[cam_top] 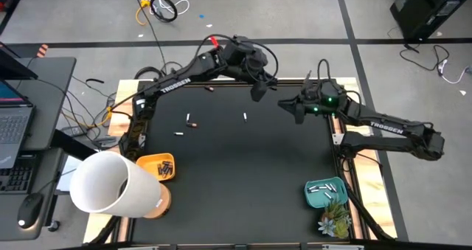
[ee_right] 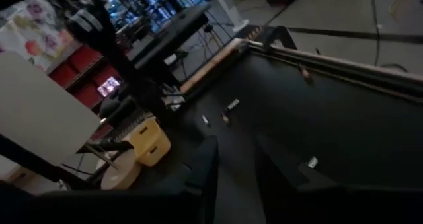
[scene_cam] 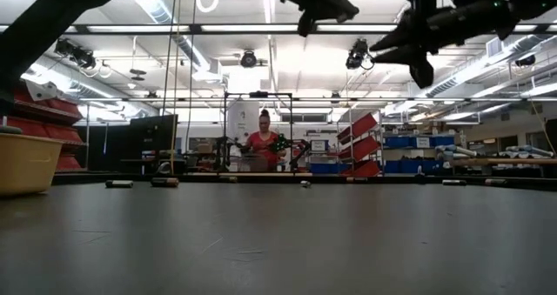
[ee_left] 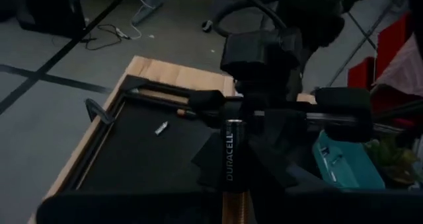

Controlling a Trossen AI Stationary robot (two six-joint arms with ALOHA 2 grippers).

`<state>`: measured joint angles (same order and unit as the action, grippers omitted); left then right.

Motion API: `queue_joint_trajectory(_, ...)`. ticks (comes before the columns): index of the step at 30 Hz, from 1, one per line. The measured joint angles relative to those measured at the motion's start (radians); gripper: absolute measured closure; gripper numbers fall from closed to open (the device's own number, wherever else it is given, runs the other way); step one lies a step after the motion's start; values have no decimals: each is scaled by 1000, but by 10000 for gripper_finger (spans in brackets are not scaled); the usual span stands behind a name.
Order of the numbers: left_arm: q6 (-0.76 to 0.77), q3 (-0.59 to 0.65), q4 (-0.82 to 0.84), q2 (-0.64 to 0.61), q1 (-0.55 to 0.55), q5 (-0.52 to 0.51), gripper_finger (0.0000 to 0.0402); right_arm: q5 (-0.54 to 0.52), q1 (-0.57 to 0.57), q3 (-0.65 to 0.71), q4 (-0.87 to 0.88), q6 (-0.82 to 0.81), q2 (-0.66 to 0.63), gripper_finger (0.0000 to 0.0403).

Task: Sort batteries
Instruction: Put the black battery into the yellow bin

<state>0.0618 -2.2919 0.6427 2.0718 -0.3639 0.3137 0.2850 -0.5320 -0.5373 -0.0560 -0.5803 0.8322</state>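
black mat (cam_top: 243, 169) in lit workshop

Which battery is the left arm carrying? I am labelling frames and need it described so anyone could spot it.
Follow the left arm to the far middle of the black mat, where the left gripper hangs above it. Clamped between its fingers is a black Duracell battery with a copper end. Unlike the loose batteries on the mat, it is held up in the air.
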Motion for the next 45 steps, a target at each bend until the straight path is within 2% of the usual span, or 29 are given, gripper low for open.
queue_joint_trajectory(4,19,18,-51,-5,35,13,351,-8,0,56,-98,-56,-1,319)
queue_joint_trajectory(6,40,47,-130,-9,67,18,351,-23,0,71,-158,-77,7,319)
queue_joint_trajectory(12,180,262,-491,-7,147,20,351,-29,-8,77,-213,-134,29,321)
queue_joint_trajectory(17,276,440,-690,-45,159,34,351,0,0,79,-202,-183,30,322)
queue_joint_trajectory(20,288,563,-746,-91,164,0,351,8,8,77,-188,-187,30,324)
queue_joint_trajectory(24,293,731,-827,-229,144,-84,351,8,9,77,-172,-187,38,325)
queue_joint_trajectory(31,377,1015,-968,-406,129,-154,351,34,9,76,-199,-176,63,325)
queue_joint_trajectory(34,396,1087,-978,-494,126,-198,351,49,12,76,-200,-175,79,325)
queue_joint_trajectory(40,444,1205,-827,-628,152,-217,351,50,14,67,-215,-175,104,325)
queue_joint_trajectory(45,452,1252,-530,-745,194,-253,351,52,16,37,-220,-147,114,325)
